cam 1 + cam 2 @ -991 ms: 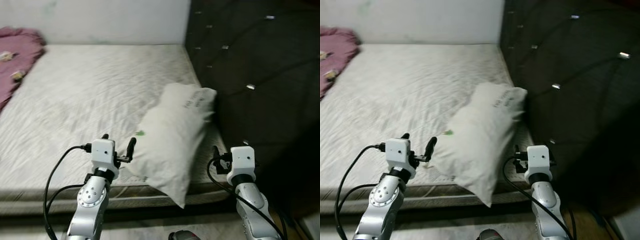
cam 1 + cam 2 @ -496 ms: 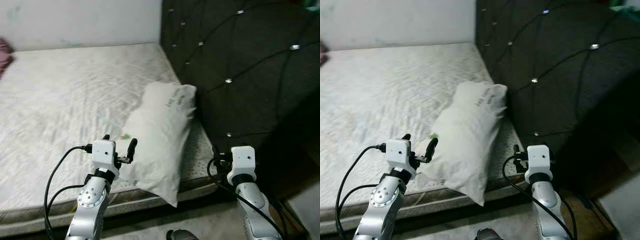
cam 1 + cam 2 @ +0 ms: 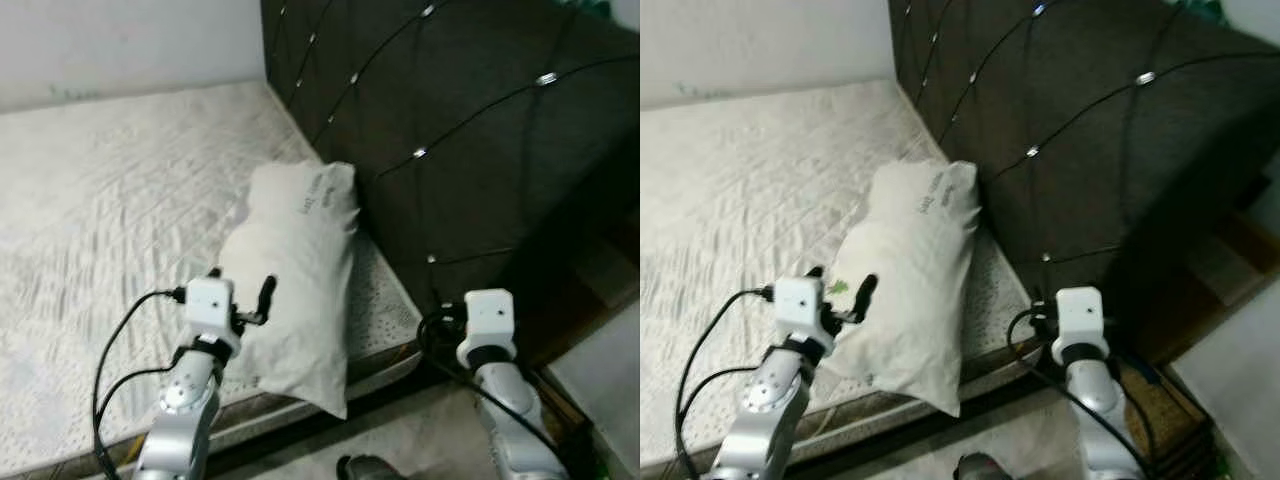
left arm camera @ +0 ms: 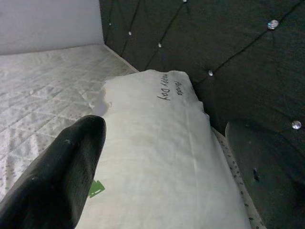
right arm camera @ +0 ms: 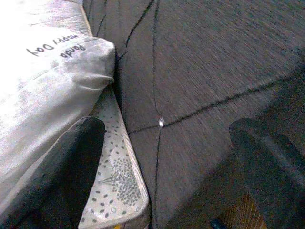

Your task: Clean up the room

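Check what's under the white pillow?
The pillow lies on the quilted mattress, beside the dark tufted headboard; its near corner overhangs the bed's edge. Anything beneath the pillow is covered.

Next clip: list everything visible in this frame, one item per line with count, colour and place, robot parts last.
pillow: one, white with dark lettering and a small green print, lying on the mattress edge beside the headboard.
mattress: one, white quilted, spreading to the robot's left.
headboard: one, dark tufted with shiny studs, upright on the robot's right.
wall: pale, behind the mattress.
floor: light, below the bed edge.
left gripper: black fingers, open, raised in front of the pillow.
right gripper: black fingers, open, near the mattress corner and headboard.
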{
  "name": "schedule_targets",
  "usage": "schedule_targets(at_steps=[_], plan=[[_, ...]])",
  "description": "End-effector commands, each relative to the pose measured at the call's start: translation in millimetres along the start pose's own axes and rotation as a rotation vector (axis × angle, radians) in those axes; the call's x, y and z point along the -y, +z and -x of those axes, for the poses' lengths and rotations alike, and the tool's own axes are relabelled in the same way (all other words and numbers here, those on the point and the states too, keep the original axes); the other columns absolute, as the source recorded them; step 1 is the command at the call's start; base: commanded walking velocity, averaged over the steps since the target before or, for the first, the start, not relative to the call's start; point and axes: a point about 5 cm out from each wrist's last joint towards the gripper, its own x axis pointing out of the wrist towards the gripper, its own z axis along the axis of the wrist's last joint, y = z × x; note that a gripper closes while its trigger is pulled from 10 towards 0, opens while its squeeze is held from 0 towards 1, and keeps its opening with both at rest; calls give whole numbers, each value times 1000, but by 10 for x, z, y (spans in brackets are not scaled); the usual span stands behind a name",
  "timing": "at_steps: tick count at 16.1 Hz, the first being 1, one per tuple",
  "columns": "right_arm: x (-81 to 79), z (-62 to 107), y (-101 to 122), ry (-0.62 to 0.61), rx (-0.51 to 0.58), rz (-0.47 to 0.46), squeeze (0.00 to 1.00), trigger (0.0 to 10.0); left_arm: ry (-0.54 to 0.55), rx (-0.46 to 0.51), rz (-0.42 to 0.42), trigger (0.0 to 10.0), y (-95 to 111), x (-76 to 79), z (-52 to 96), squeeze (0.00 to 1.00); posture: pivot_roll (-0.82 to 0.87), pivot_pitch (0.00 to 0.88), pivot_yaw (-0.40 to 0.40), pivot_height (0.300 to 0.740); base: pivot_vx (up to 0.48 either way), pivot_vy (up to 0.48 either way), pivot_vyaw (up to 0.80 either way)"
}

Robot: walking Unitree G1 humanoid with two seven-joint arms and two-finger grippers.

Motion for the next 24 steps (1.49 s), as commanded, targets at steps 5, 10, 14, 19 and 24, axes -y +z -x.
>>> schedule_targets(at_steps=[5, 10, 14, 19, 24], plan=[[-17, -7, 57, 26, 33, 25, 0, 10000, -17, 19, -8, 10000, 25, -1, 16, 0, -76, 13, 24, 740, 154, 0, 0], [-20, -6, 52, 28, 30, 22, 0, 10000, -18, 19, -10, 10000, 25, 4, 13, 0, -75, 14, 26, 740, 260, 0, 0], [-8, -2, 46, 27, 29, 22, 0, 10000, -4, 7, -3, 10000, 2, 9, 16, 0, -72, 19, 23, 740, 126, 0, 0], [-4, 12, 26, 31, 21, 18, 0, 10000, 20, -28, -15, 10000, -52, 1, 39, 0, -64, 20, 19, 740, 0, 0, 0], [-17, 3, 11, 33, 14, 6, 0, 10000, 44, -49, -1, 10000, -80, -30, 59, 0, -57, 19, 16, 740, 0, 0, 0]])
